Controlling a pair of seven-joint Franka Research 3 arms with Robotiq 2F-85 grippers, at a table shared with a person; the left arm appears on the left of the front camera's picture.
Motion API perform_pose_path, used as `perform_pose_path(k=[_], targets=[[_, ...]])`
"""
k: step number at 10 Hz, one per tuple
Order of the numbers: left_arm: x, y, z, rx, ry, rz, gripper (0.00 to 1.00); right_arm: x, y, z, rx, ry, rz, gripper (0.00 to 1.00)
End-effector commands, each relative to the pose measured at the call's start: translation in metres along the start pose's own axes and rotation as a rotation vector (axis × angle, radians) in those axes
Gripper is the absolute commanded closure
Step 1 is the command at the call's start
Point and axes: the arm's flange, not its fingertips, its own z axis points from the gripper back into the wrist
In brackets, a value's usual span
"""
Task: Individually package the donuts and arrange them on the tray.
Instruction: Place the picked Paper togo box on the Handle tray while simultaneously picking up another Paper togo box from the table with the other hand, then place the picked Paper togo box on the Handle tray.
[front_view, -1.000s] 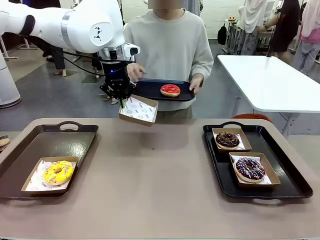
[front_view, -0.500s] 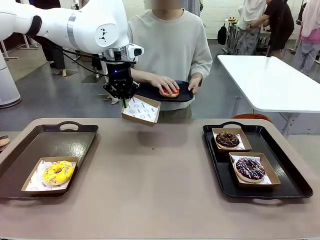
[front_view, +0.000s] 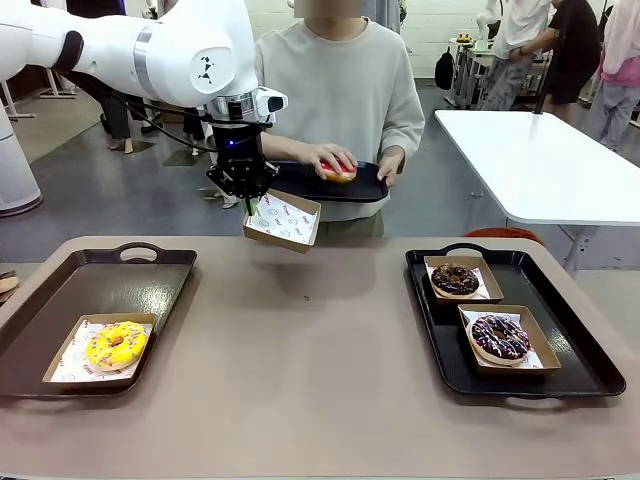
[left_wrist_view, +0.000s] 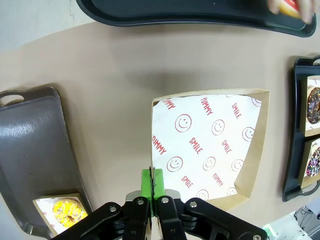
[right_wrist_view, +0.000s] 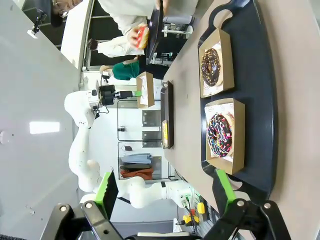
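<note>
Three donuts sit boxed: yellow (front_view: 116, 345) on the left tray (front_view: 60, 300), chocolate (front_view: 455, 279) and purple (front_view: 499, 337) on the right tray (front_view: 580, 350). My left pincer (front_view: 248, 203) clamps an empty box (front_view: 281, 221) near the person's hand (front_view: 330, 160), which covers the red donut (front_view: 338, 174); my right pincer (right_wrist_view: 165, 200) gapes empty.

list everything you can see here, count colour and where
donuts: four; yellow one boxed on the left tray, chocolate and purple-brown sprinkled boxed on the right tray, red one under the person's hand
boxes: four, brown card with printed white paper; three hold donuts, one empty box held in the air
trays: three, dark; left tray, right tray, small tray held by the person
tables: two; tan one in front, white one behind at the right
person's hand: on the red donut
left tool: shut on the empty box's rim
right tool: open, off to the side of the right tray
</note>
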Motion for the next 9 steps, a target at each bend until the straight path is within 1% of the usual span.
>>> perform_pose_path(k=[1,9], targets=[[-0.0037,0.0034,0.0018,-0.004,0.002,0.002,1.00,-0.0004,0.0028,0.0007,-0.001,-0.002,-0.005,0.00],[-0.0037,0.0034,0.0018,-0.004,0.002,0.002,1.00,-0.0004,0.0028,0.0007,-0.001,-0.002,-0.005,0.00]])
